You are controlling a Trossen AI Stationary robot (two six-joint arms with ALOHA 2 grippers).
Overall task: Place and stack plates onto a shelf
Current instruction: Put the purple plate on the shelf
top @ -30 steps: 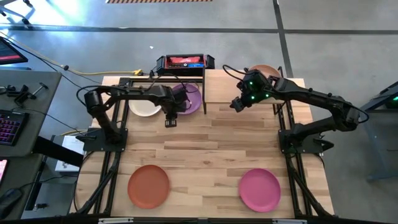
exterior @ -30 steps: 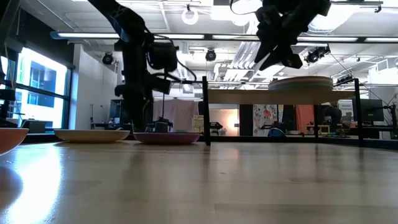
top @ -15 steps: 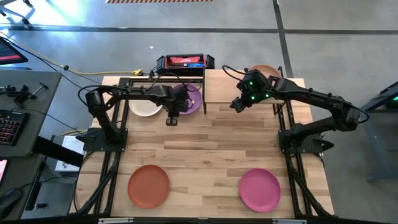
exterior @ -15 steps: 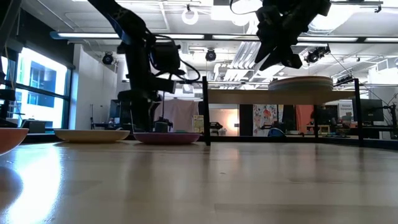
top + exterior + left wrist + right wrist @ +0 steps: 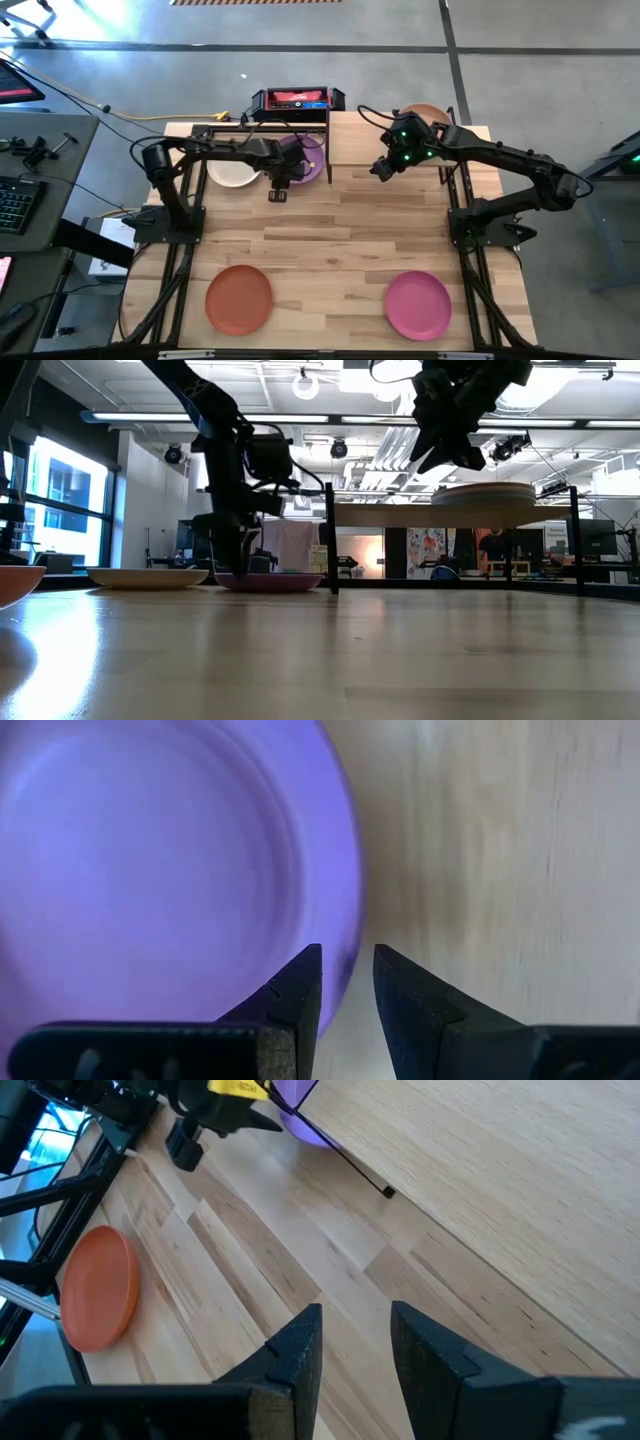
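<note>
The purple plate point(image 5: 308, 157) lies flat on the table just left of the shelf point(image 5: 375, 140), with the cream plate point(image 5: 231, 170) beside it. My left gripper point(image 5: 347, 963) is low over the purple plate's near-left rim. It is open by a narrow gap, with one finger over the plate and one over bare wood. My right gripper point(image 5: 383, 167) hangs open above the shelf's near edge, holding nothing. A stack of plates point(image 5: 483, 493), tan on top point(image 5: 425, 113), rests on the shelf. The rust orange plate point(image 5: 239, 299) and the magenta plate point(image 5: 418, 305) lie near the table's near edge.
A red and black box point(image 5: 297, 99) sits at the far edge behind the purple plate. The shelf's thin black leg point(image 5: 330, 540) stands right beside the purple plate point(image 5: 268, 581). Bare wood stretches across the table's middle between the two rows of plates.
My left gripper has moved a little toward the table's right, along the near side of the purple plate. The right arm and all plates have kept still.
</note>
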